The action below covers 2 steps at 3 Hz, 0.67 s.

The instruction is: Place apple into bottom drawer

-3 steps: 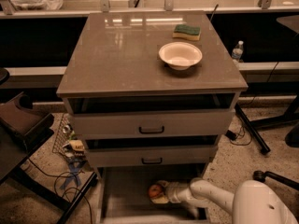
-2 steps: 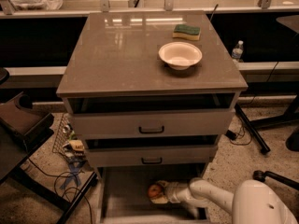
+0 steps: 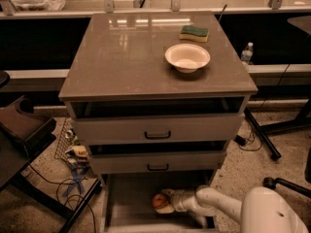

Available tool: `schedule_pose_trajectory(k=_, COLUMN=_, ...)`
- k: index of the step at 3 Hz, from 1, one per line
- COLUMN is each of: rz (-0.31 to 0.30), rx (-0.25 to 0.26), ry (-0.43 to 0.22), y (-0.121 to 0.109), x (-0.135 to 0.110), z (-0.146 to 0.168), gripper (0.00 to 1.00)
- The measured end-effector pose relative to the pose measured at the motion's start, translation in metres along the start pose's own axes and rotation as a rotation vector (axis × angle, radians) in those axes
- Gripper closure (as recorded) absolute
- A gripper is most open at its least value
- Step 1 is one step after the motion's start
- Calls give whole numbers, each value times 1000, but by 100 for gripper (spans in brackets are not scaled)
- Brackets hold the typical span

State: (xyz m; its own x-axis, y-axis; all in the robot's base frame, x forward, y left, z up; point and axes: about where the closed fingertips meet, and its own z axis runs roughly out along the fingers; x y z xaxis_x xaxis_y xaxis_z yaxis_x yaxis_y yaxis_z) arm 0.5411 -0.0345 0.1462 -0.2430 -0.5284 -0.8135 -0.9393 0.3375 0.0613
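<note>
The apple (image 3: 159, 200) is small, round and red-orange. It sits low inside the open bottom drawer (image 3: 127, 198), a wide grey tray pulled out under the two upper drawers. My gripper (image 3: 164, 202) reaches in from the right on a white arm and is right against the apple. I cannot see whether the apple rests on the drawer floor.
The cabinet top (image 3: 121, 57) carries a white bowl (image 3: 187, 57) and a green sponge (image 3: 194, 32). The two upper drawers (image 3: 158, 130) overhang the bottom drawer. A wire basket and cables (image 3: 73, 154) lie on the floor at left; a chair base (image 3: 286, 183) and a water bottle (image 3: 247, 52) at right.
</note>
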Motion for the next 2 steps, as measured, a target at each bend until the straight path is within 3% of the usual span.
schedule_pose_trajectory(k=1, rz=0, rx=-4, ry=-1, y=2, x=-1, z=2, gripper=0)
schedule_pose_trajectory(k=2, rz=0, rx=-4, ry=-1, y=2, x=-1, z=2, gripper=0)
